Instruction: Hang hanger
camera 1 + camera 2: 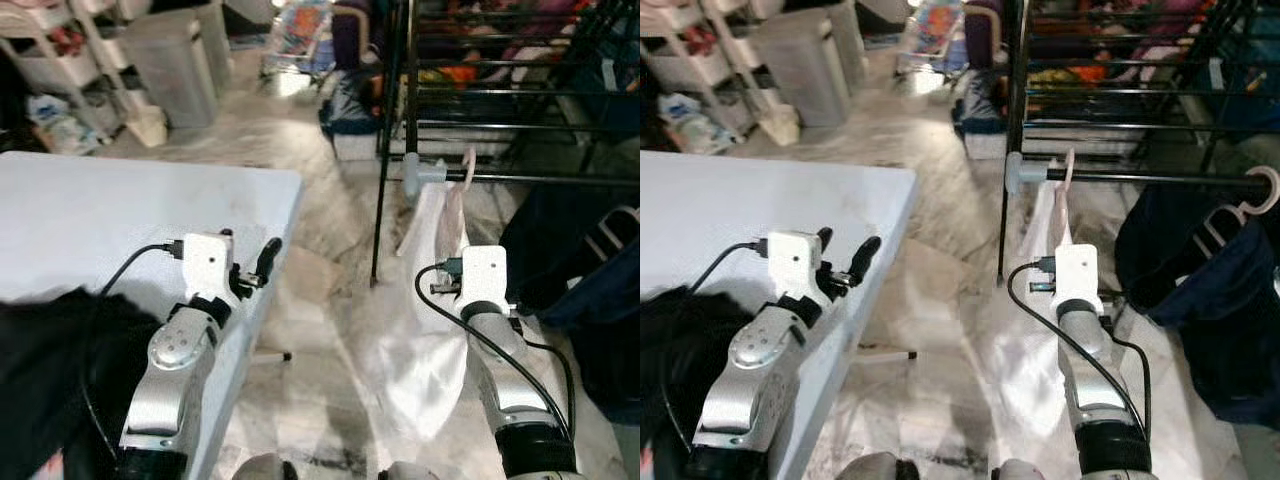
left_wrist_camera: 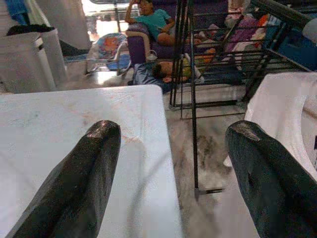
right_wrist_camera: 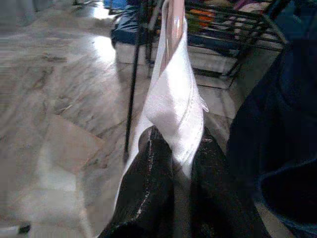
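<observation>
A: Right wrist view – R gripper (image 3: 173,163)?
B: Jaws clamped on white garment (image 3: 173,104) w/ pink hanger (image 1: 1068,190), hook at rack rail (image 1: 1140,177).
A: L gripper (image 2: 173,168)?
B: Jaws wide apart, empty, over white bench (image 1: 100,210) edge.

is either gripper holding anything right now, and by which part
The right gripper has its jaws shut on the white garment at the shoulder, just under the pink hanger hooked on the rack's rail. The left gripper holds nothing, jaws open over the white table.

You get even indoor light | glare on the marble floor (image 1: 290,85) | head views soft | black fingers (image 2: 84,183) blurred up close
</observation>
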